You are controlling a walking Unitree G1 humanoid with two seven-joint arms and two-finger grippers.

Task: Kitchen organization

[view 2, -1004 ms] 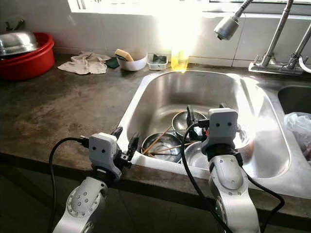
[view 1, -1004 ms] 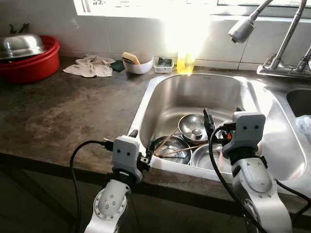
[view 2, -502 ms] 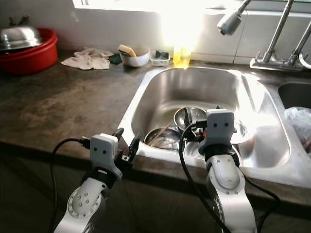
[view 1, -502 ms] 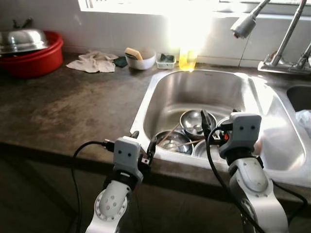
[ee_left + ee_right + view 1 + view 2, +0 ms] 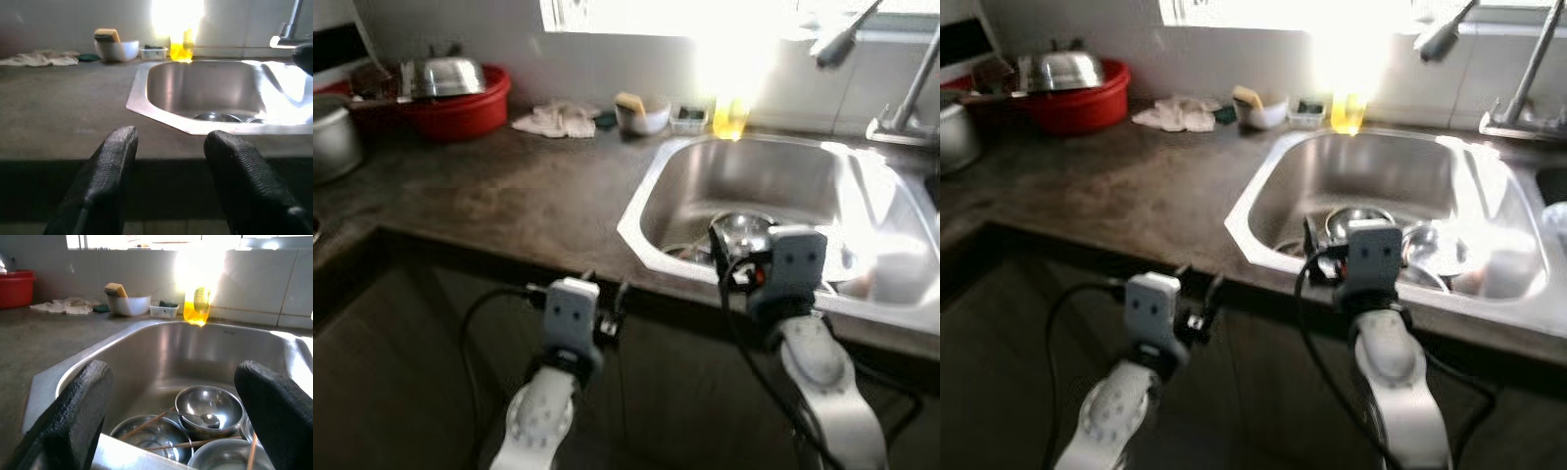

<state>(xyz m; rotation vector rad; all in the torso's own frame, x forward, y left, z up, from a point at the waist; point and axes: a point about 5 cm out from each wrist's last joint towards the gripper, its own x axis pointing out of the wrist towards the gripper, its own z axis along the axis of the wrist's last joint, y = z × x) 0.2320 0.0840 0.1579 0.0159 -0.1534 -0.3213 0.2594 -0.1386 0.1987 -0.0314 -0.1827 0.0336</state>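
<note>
Inside sink [image 5: 161, 357], several steel bowls [image 5: 209, 406].

Bowls [image 5: 208, 409] in sink [image 5: 783, 181], basin [image 5: 460, 103] far left on counter [image 5: 509, 196], cloth [image 5: 558, 119] between.

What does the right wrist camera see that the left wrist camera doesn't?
The right wrist view looks down into the sink at steel bowls, a spoon in one, and thin wooden sticks; a red tub sits far off. The left wrist view has the counter's dark front edge. Both share the sink, white bowl with sponge, cloth and yellow bottle.
</note>
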